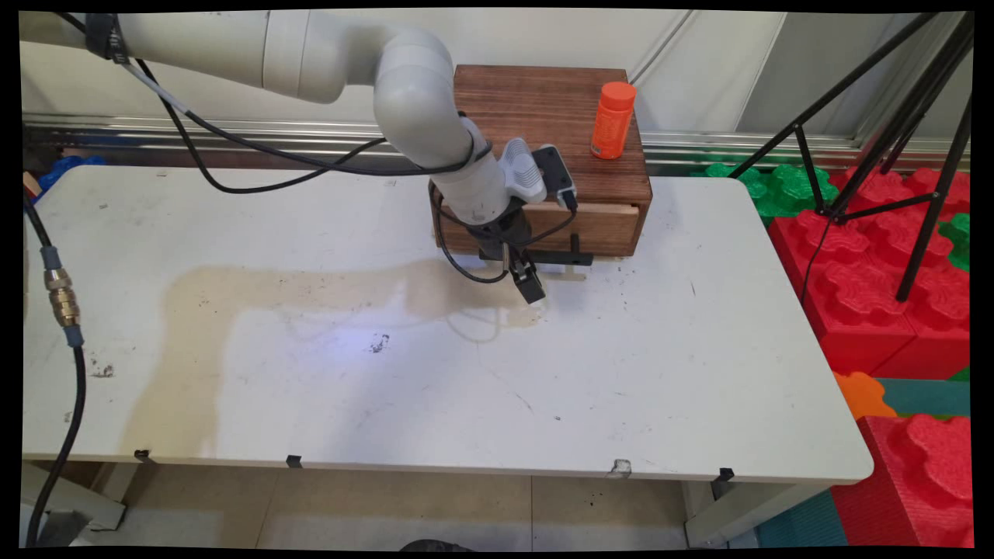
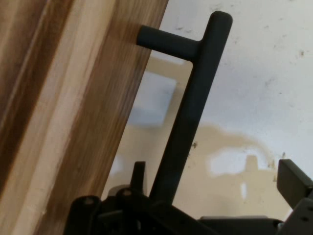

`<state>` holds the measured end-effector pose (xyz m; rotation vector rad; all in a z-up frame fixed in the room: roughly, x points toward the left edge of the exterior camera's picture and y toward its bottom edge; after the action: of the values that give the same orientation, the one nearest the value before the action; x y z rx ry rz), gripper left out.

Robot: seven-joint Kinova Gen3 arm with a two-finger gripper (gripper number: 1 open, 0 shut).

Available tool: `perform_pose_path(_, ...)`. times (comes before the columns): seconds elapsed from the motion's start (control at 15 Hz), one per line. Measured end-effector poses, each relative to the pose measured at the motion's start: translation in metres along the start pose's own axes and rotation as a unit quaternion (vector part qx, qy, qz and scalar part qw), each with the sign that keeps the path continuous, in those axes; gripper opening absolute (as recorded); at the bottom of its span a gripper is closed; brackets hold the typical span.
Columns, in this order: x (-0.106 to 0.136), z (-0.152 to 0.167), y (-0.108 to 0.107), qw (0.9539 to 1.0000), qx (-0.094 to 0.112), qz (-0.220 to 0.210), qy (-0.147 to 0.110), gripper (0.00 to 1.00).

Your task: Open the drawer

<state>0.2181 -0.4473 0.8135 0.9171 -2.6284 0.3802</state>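
Handle: we see a black bar handle (image 2: 193, 103) standing off the drawer front (image 2: 73, 122) on a short post. In the main view it sits low on the near face of the wooden box (image 1: 543, 116).
Drawer: its front (image 1: 598, 225) looks about flush with the box. We cannot tell whether it is out by a crack.
Gripper: the gripper (image 2: 216, 174) is at the handle with its fingers (image 2: 293, 181) apart. The bar runs up between them, close to one finger and well clear of the other. Neither visibly presses on it.
Gripper in main view: the gripper (image 1: 530, 286) hangs low, just in front of the box and above the table (image 1: 388, 404).
On the box: an orange bottle (image 1: 613, 120) stands upright near the right back corner of the top.
Table: the arm's tan shadow falls across the white top from the box toward the left.
Surroundings: red and green foam blocks (image 1: 870, 279) and a black tripod (image 1: 916, 155) stand to the table's right.
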Motion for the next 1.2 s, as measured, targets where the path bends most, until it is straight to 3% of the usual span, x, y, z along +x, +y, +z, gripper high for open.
perform_pose_path(1.2,-0.007,-0.019,0.059,0.9994,-0.026,-0.020,-0.010,1.00)
